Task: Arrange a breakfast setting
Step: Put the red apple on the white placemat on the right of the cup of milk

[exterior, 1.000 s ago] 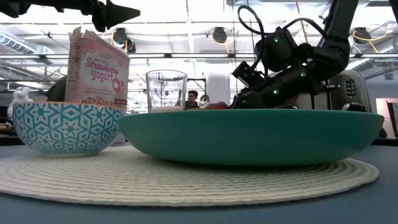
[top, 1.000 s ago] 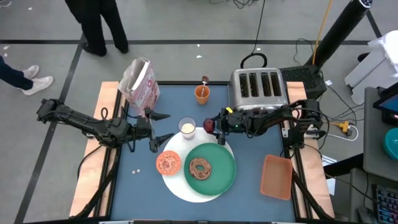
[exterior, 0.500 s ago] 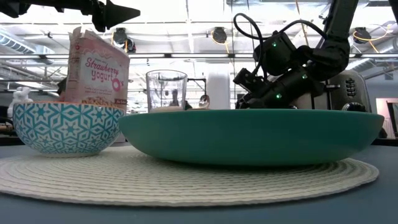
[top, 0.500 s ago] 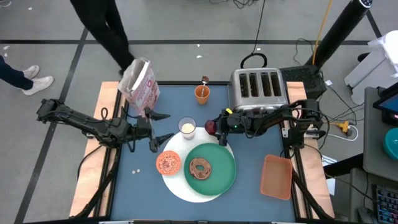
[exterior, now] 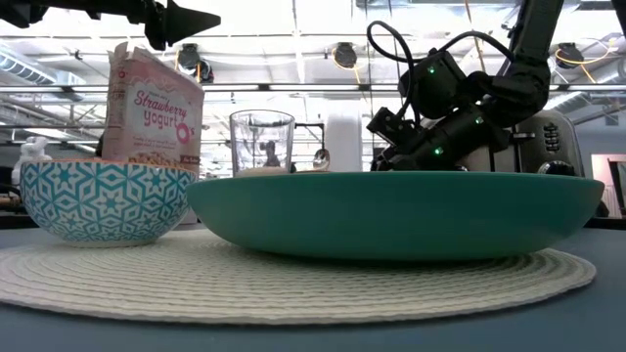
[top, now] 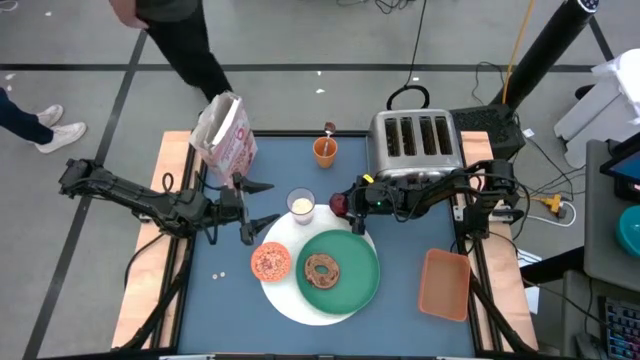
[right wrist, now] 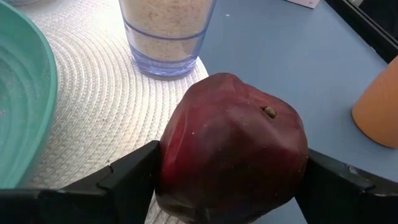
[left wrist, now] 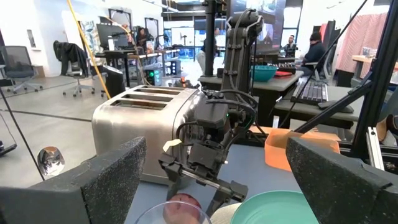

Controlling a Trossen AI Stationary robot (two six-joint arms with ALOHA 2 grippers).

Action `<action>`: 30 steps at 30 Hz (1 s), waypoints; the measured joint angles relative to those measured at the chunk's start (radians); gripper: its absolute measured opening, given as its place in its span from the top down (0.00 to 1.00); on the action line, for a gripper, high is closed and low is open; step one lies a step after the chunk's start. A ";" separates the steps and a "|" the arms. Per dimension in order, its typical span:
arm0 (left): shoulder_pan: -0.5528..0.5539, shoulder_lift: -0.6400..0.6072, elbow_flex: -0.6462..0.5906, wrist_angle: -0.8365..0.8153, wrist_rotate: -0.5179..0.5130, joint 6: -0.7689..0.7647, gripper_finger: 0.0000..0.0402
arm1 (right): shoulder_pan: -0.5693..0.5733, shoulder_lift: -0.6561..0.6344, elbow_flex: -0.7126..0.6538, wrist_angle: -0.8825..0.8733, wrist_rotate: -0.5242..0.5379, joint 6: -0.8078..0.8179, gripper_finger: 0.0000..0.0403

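Observation:
My right gripper [top: 345,204] is shut on the dark red fruit [top: 338,203], at the far edge of the round white mat [top: 285,300], next to the glass of milk [top: 300,205]. The green plate [top: 345,285] with the brown bagel [top: 322,268] and the bowl [top: 271,262] sit on the mat. My left gripper [top: 262,205] is open and empty, left of the glass. The pink cereal box [top: 225,133] stands at the far left. The spoon [top: 329,130] sticks out of an orange cup [top: 325,152]. My right gripper pinches the dark red fruit's two opposite sides [right wrist: 171,155] between its fingers [right wrist: 130,177]. The fingers come about level from the table's right. The fruit's stem dimple [right wrist: 268,112] faces up. It sits over the mat's edge; whether it touches the mat I cannot tell.
The silver toaster [top: 415,145] stands at the back right, just behind my right arm. The orange tray [top: 444,284] lies at the near right. Two small crumbs [top: 219,274] lie on the blue table near the left. A person's legs [top: 185,50] show beyond the far edge.
My right gripper has gone down a little with the fruit, which has sunk behind the plate's rim in the low view. The person beyond the far edge has walked on.

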 joint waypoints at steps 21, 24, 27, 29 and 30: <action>0.000 0.000 0.000 0.000 0.000 0.000 0.02 | 0.000 0.001 0.000 -0.005 0.004 -0.044 0.10; 0.000 0.000 0.000 0.000 0.000 0.000 0.02 | 0.000 0.001 0.000 -0.009 0.004 -0.045 0.07; 0.000 0.000 0.000 0.000 0.000 0.000 0.02 | 0.000 0.001 0.000 -0.016 0.004 -0.045 0.05; 0.000 0.000 0.000 0.000 0.000 0.000 0.02 | 0.000 0.001 0.000 -0.016 0.004 -0.045 0.04; 0.000 0.000 0.000 0.000 0.000 0.000 0.02 | 0.000 0.001 0.000 -0.016 0.004 -0.045 0.04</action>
